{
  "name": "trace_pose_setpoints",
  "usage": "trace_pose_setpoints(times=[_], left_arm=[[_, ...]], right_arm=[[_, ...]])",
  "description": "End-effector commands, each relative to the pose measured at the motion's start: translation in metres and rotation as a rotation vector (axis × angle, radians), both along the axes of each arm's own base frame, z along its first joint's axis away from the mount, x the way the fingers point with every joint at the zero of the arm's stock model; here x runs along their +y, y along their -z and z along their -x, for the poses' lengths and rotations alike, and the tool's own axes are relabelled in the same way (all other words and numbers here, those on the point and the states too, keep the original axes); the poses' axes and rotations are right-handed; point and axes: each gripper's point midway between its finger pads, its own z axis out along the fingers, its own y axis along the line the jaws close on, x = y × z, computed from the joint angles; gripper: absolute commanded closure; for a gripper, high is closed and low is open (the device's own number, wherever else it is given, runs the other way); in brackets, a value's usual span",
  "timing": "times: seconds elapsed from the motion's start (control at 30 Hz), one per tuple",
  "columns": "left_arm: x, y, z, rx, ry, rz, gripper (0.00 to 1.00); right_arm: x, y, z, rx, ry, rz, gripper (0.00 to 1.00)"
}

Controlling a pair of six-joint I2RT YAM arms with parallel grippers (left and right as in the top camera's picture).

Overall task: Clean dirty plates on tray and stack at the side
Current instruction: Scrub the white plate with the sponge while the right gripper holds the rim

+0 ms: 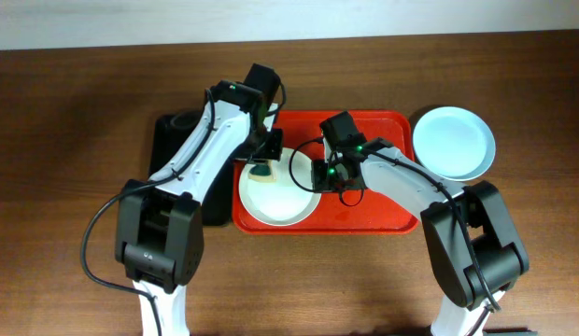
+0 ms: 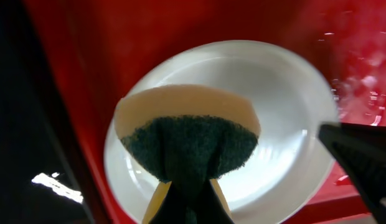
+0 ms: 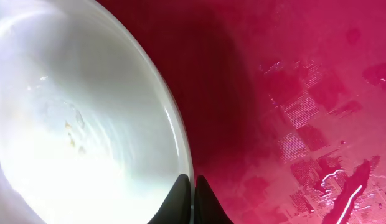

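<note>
Overhead: bright, even, sharp; soft shadows on the wooden surface (image 1: pixel 65 112). Left wrist: sponge (image 2: pixel 190 146) blurred, left edge black. Right wrist: white plate (image 3: pixel 87 143) blown out, speckled glare on the tray (image 3: pixel 305 112).

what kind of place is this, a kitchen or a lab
Likely a robot lab bench staged for dishwashing, not a real kitchen: a plain wooden table, a red tray with a white plate on it, and a scrub sponge.

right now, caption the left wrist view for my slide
Left fingers hold a folded sponge over the plate on the red tray, right fingers at its rim.
</note>
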Motion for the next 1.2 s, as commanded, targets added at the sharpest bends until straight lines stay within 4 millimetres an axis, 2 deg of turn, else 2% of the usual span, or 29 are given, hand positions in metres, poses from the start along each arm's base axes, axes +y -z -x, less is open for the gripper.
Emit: trace_pose_setpoints(times=[0.0,0.13,0.23,0.37,0.57,0.7,0.83,1.07,1.17], left_arm=[[0.009,-0.002,-0.007,-0.03,0.002,-0.047,1.0],[0.01,0.004,-0.004,-0.016,0.001,-0.053,1.0],[0.012,0.016,0.0,0.012,0.001,-0.065,1.0],[0.012,0.041,0.004,0.043,-0.009,-0.073,1.0],[0.005,0.096,0.023,0.085,0.024,-0.092,1.0],[0.003,0.12,0.04,0.108,0.014,-0.081,1.0],[-0.015,0.124,0.061,0.187,0.03,0.015,1.0],[-0.069,0.104,0.081,0.298,0.096,0.341,1.0],[-0.073,0.102,0.081,0.302,0.098,0.366,1.0]], right_arm=[[-0.001,0.002,0.003,0.001,-0.002,0.013,0.96],[-0.001,0.002,0.004,0.001,-0.002,0.013,0.96],[-0.001,0.002,0.004,0.001,-0.002,0.013,0.96],[-0.001,0.002,0.004,0.001,-0.002,0.013,0.96],[-0.001,0.002,0.004,0.001,-0.002,0.013,0.96],[-0.001,0.002,0.004,0.001,-0.002,0.013,0.96],[-0.001,0.002,0.003,-0.001,-0.002,0.012,0.96],[0.0,0.001,0.003,-0.003,-0.002,0.011,0.96],[0.0,0.001,0.002,-0.004,-0.002,0.011,0.96]])
